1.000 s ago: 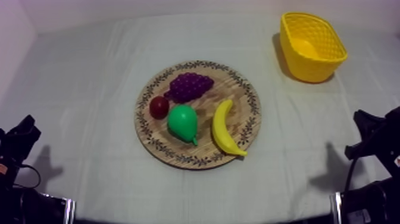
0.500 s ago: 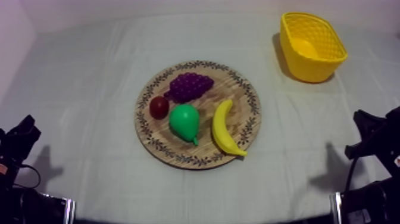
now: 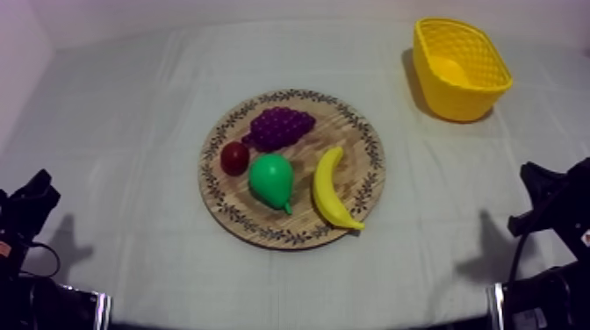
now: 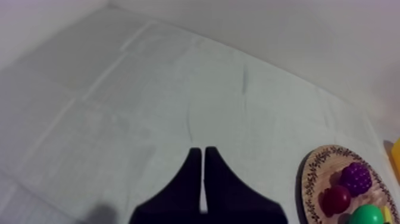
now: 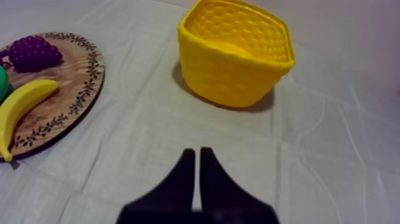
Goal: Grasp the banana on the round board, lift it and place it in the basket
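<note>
On the left side of the desk, low by the near edge, the left gripper hangs over the grey-white cloth. Its two black fingers lie close together like a thin wedge, and they hold nothing.

Next comes the round wooden board, flat on the middle of the desk, with a leafy pattern round its rim. Four toy fruits lie on it. The small red fruit is at the board's left side. The purple grapes lie just behind it, toward the far rim. The green pear lies right beside the small red fruit. The banana lies on the right half of the board, just beside the pear, with one end at the near rim. Both grippers are well apart from it.

Farther right, at the far side of the desk, the yellow basket stands upright with its open side up. It is well apart from the board.

At the right side, low by the near edge, the right gripper points toward the basket. Its fingers are together too, a thin wedge with nothing between them.
</note>
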